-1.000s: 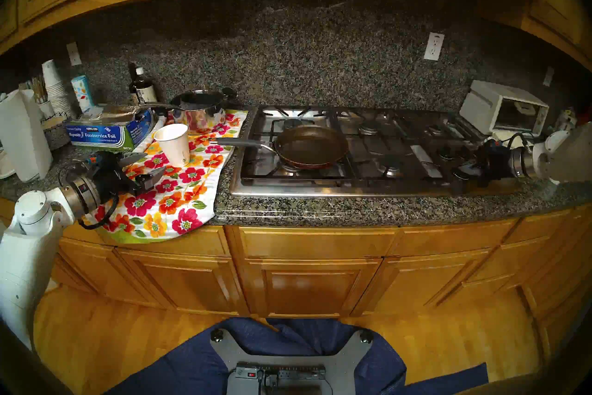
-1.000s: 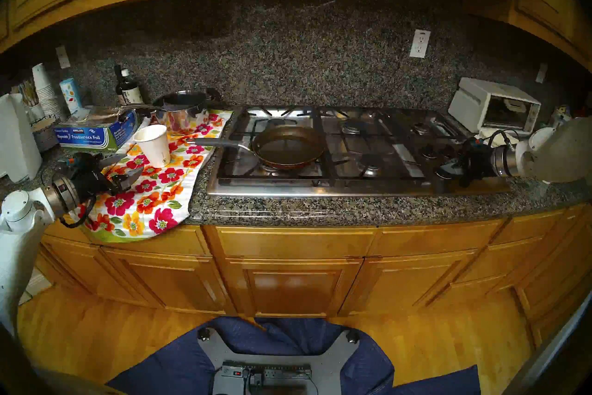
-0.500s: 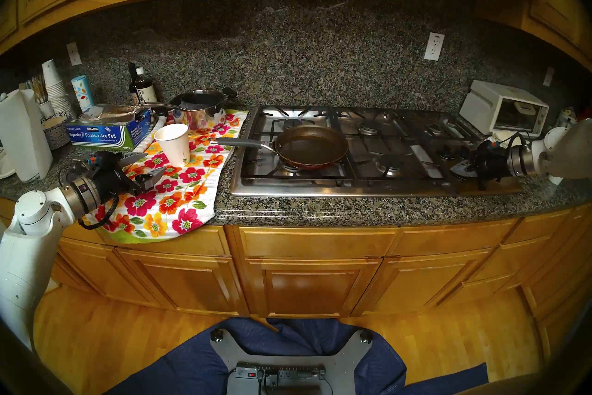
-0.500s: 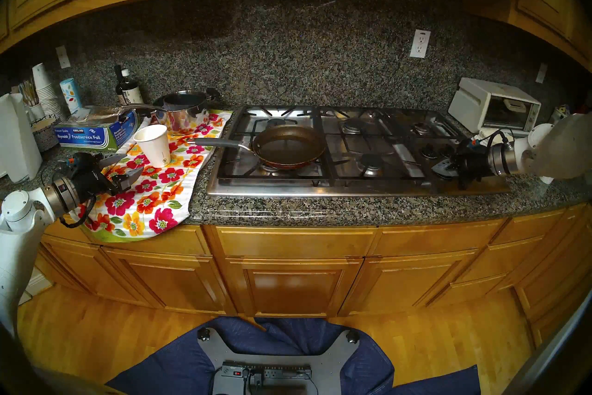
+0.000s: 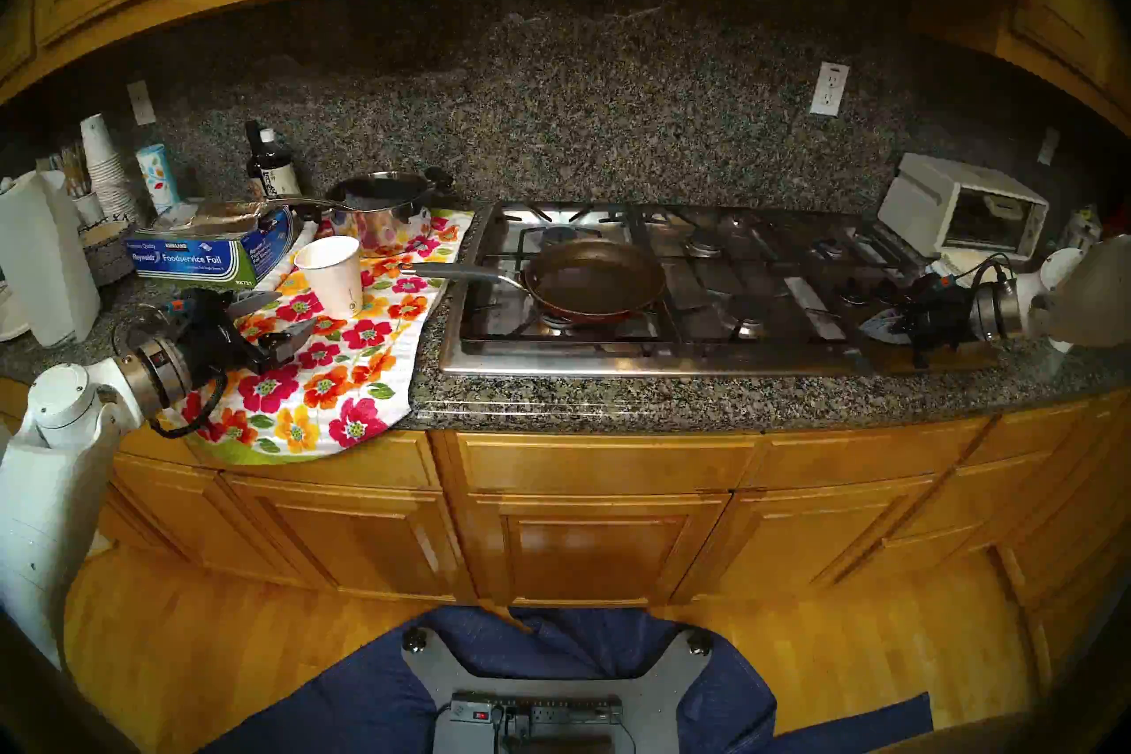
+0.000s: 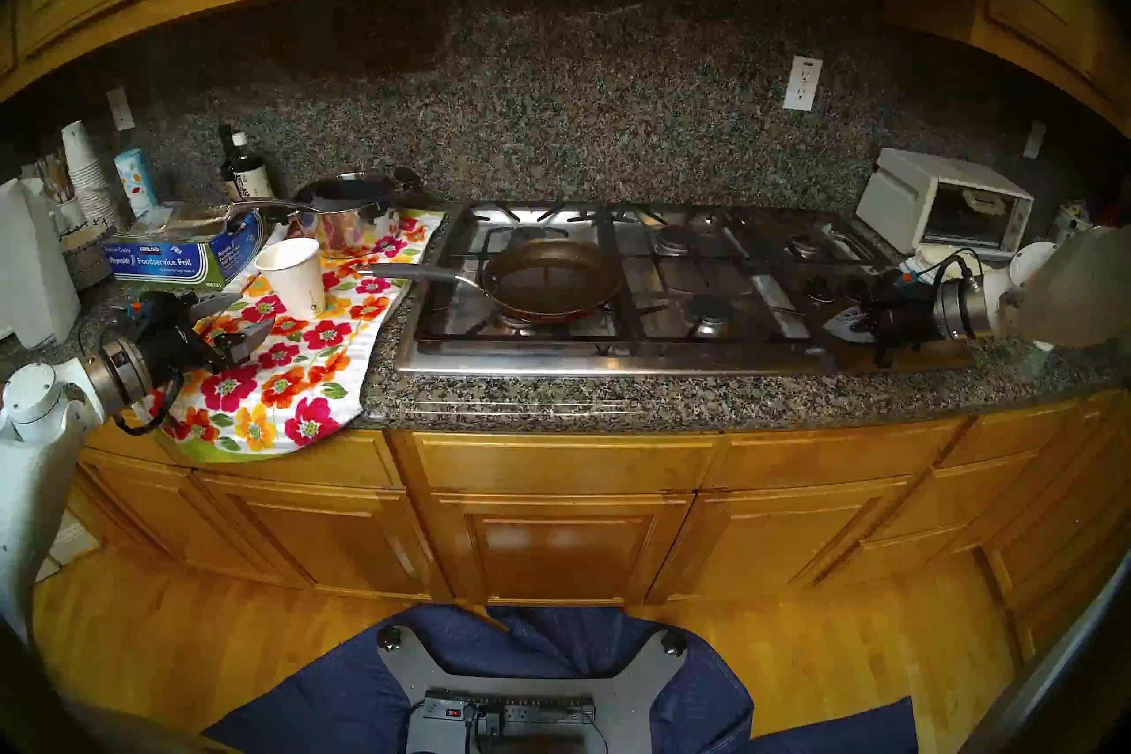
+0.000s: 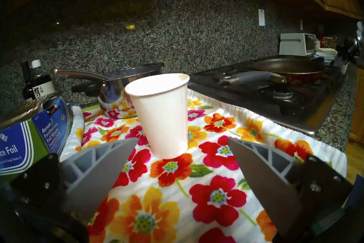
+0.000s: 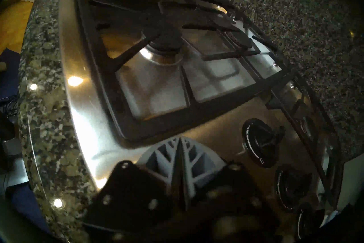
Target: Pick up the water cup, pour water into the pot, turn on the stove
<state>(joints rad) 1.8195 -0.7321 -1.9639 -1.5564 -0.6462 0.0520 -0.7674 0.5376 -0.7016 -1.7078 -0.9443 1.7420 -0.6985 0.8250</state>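
Just ahead of the left gripper, whose jaws stand spread wide and empty, the water cup sits upright on the floral towel. Beyond it the pot rests on the towel. The right gripper, pressed together, hovers beside the knobs.

Both head views look down from above on the whole surface and stove; left wrist view sits low, close behind the cup; right wrist view hangs close over stove knobs.

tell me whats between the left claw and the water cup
Only bare floral towel lies between the open left claw and the water cup, clearest in the left wrist view.
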